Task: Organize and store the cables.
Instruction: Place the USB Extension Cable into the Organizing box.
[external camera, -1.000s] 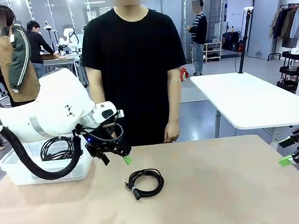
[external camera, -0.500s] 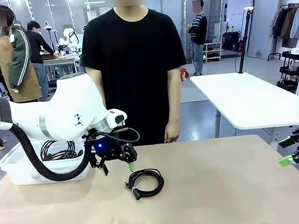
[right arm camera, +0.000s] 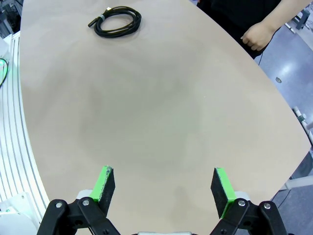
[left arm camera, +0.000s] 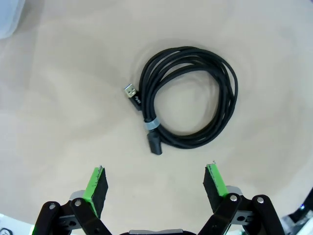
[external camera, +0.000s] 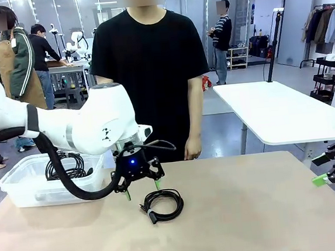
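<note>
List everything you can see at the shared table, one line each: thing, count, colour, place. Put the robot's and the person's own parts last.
coiled cable: one, black, flat on the table near its middle, grey band and a plug end showing in the left wrist view.
cables in the bin: a bundle, count unclear, black, inside the bin.
bin: one, translucent white, on the table's left end.
table: one, beige top.
left hand: one, black with green pads, open, poised well above the table by the coiled cable's left side.
right hand: one, black with green pads, open, holding nothing, at the table's right edge.
person's hand: one, hanging at the table's far edge.
</note>
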`<state>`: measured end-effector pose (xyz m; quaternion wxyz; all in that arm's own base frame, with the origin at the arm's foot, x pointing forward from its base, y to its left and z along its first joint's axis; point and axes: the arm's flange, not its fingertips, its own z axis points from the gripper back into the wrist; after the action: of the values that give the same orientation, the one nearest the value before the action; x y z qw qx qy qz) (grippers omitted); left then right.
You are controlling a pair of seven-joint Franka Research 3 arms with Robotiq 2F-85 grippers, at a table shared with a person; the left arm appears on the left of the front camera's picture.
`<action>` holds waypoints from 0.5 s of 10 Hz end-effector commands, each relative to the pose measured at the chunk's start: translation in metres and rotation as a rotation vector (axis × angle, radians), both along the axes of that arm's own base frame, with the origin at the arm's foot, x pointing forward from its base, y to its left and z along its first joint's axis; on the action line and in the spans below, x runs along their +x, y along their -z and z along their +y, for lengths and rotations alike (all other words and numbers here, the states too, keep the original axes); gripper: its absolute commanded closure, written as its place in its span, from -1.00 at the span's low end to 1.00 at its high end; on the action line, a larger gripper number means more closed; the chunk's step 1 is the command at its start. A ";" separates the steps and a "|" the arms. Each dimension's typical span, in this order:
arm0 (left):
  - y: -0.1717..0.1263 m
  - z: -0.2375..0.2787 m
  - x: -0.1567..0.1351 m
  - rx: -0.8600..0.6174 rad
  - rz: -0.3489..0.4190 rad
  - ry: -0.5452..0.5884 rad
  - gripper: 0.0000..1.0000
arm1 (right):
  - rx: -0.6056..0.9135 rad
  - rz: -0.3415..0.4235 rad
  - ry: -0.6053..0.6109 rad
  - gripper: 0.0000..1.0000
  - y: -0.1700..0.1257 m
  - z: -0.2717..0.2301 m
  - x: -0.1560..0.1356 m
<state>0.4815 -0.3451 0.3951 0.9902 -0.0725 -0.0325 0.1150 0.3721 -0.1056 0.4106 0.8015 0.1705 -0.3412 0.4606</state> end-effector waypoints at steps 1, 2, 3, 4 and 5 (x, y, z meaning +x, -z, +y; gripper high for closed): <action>0.016 -0.021 0.016 -0.008 0.045 -0.065 -1.00 | 0.007 -0.002 -0.001 -1.00 0.001 -0.001 0.001; 0.023 -0.026 0.018 0.032 0.042 -0.080 -1.00 | 0.007 -0.002 -0.001 -1.00 0.001 -0.001 0.001; 0.032 -0.027 0.019 0.024 0.052 -0.106 -1.00 | 0.007 -0.002 -0.001 -1.00 0.001 -0.001 0.001; 0.039 -0.025 0.020 0.026 0.039 -0.139 -1.00 | 0.007 -0.002 -0.001 -1.00 0.001 -0.001 0.001; 0.045 -0.024 0.020 0.011 0.048 -0.142 -1.00 | 0.007 -0.002 -0.001 -1.00 0.001 -0.001 0.001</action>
<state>0.4987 -0.3653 0.3504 0.9830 -0.0613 -0.0047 0.1728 0.3722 -0.1057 0.4099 0.8019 0.1708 -0.3403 0.4605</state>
